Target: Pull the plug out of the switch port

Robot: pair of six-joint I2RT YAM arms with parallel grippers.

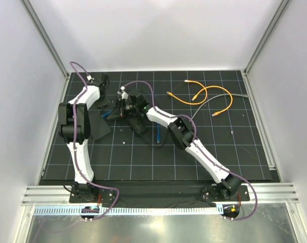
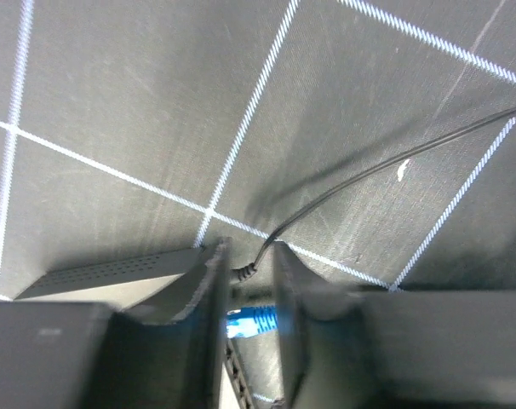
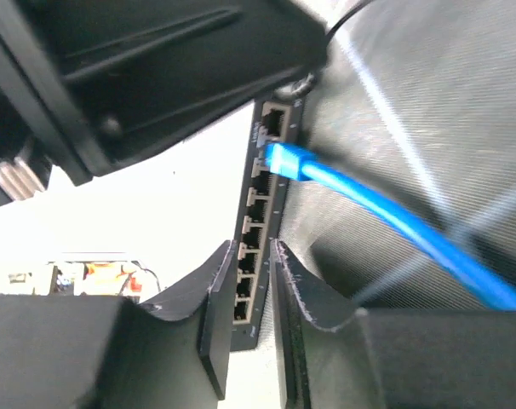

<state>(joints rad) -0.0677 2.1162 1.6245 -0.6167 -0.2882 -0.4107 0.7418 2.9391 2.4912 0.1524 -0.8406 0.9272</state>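
Observation:
The switch (image 3: 256, 256) is a flat black box with a row of small sockets along its edge. A blue plug (image 3: 283, 159) on a blue cable (image 3: 411, 228) sits in the second socket from the far end. My right gripper (image 3: 251, 285) is shut on the switch's thin edge at the near sockets. My left gripper (image 2: 247, 285) is closed over the switch's other end (image 2: 113, 271), beside a thin black cord (image 2: 360, 175); the blue plug (image 2: 254, 322) shows between its fingers. In the top view both grippers, left (image 1: 109, 105) and right (image 1: 123, 108), meet at the switch (image 1: 136, 121).
Two orange cables (image 1: 204, 93) and a grey cable (image 1: 232, 96) lie at the back right of the black gridded mat (image 1: 158, 162). A flat black piece (image 1: 98, 129) lies beside the left arm. The blue cable (image 1: 158, 133) trails toward the middle. White walls stand on three sides.

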